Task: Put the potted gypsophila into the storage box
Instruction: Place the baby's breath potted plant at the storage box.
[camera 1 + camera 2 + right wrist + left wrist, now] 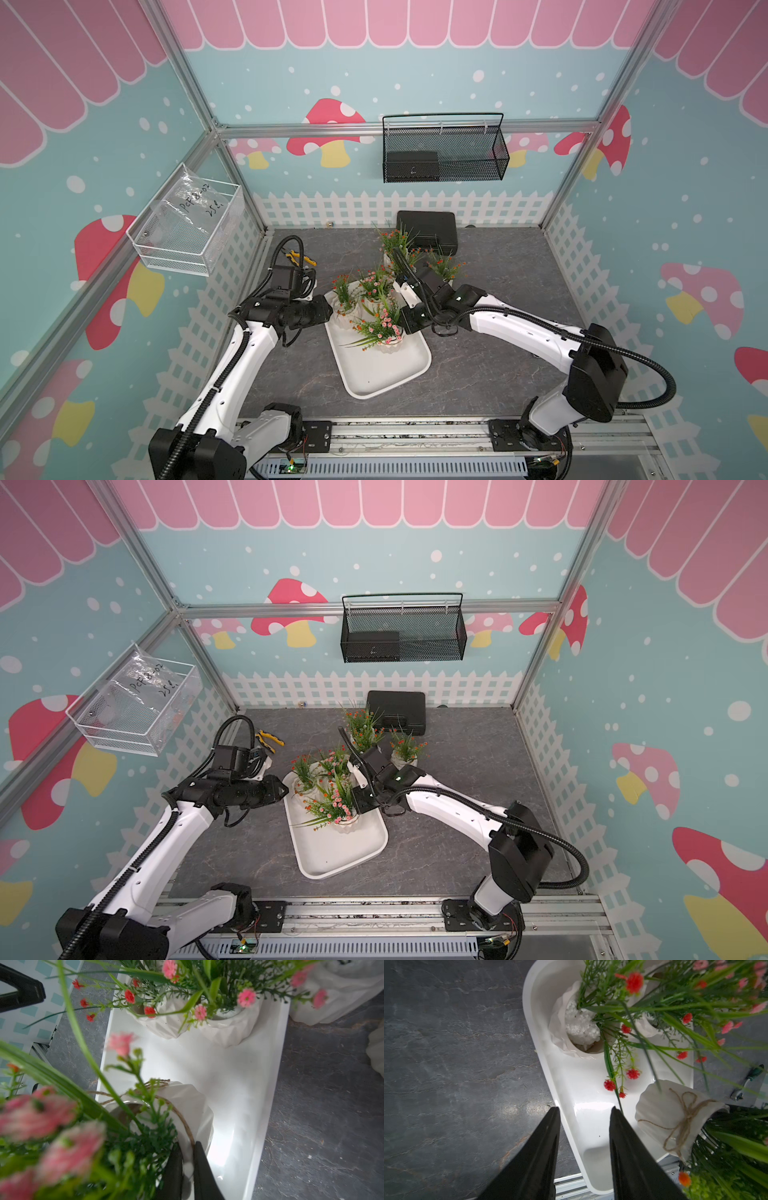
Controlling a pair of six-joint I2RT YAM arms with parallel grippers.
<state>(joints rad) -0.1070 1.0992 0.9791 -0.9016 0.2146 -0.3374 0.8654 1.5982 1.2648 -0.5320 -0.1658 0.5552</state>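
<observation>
Now we count six potted gypsophila point(390, 343): two standing in the storage box point(386, 374), one tilted over it, pinched by the right gripper point(188, 1145), three on the worktop point(498, 353); left gripper point(584, 1108) part-open, empty.

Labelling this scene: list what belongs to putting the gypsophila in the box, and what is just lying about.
Job: storage box; red-flowered pot and pink-flowered pot in it; twine-tied pot pinched by the right fingers; rearmost pot and its two neighbours, all outside it; left fingers, open.
Lying about: black case; pliers; black mesh basket; white wire basket.
</observation>
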